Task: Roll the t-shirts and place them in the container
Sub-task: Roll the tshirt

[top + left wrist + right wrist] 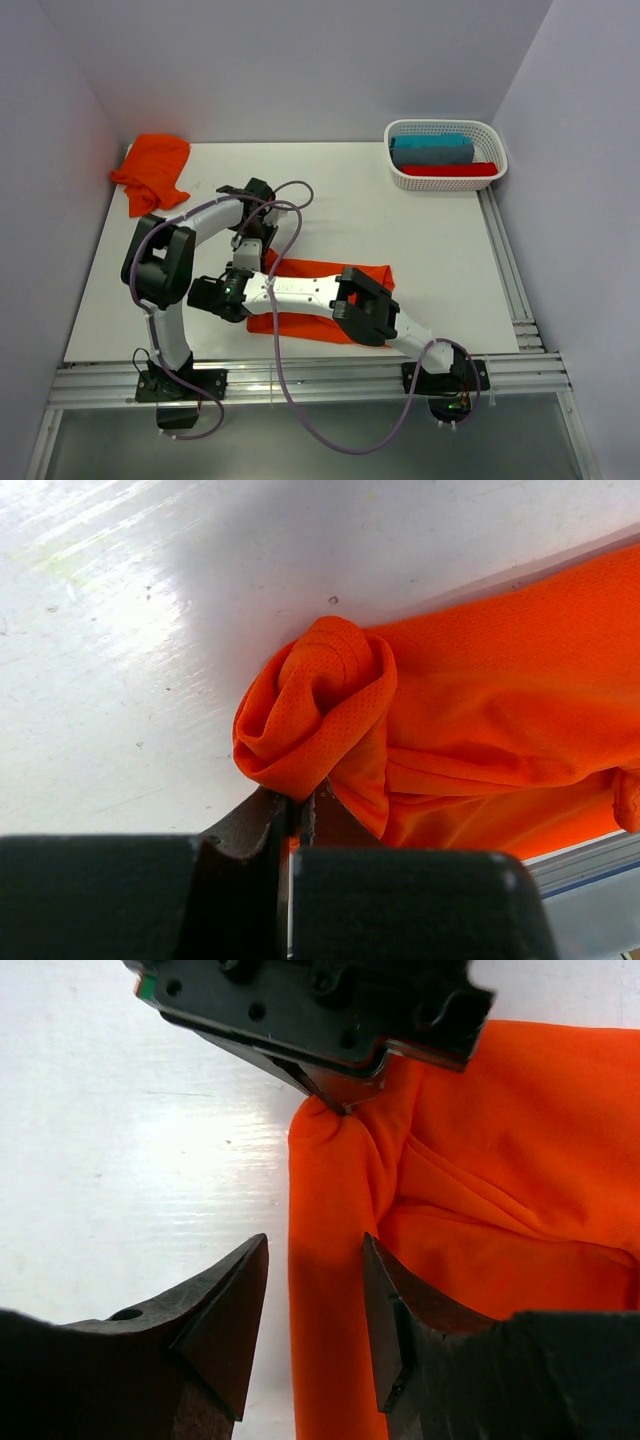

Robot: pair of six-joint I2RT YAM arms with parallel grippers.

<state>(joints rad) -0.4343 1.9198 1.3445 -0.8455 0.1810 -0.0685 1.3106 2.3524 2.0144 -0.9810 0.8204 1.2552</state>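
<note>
An orange t-shirt (315, 268) lies folded into a long strip at the table's middle, its left end rolled up. My left gripper (247, 250) is shut on the far corner of that rolled end (315, 705), pinching fabric between its fingertips (297, 805). My right gripper (240, 275) is open and straddles the near part of the same rolled edge (325, 1210), one finger on the bare table and one over the cloth (315, 1245). The left gripper (340, 1100) shows just ahead in the right wrist view. A second orange t-shirt (152, 170) lies crumpled at the back left.
A white basket (497, 150) at the back right holds a teal cloth (432, 150) and a red cloth (447, 169). Metal rails run along the table's near edge (300, 380) and right edge (505, 270). Walls enclose the table on three sides.
</note>
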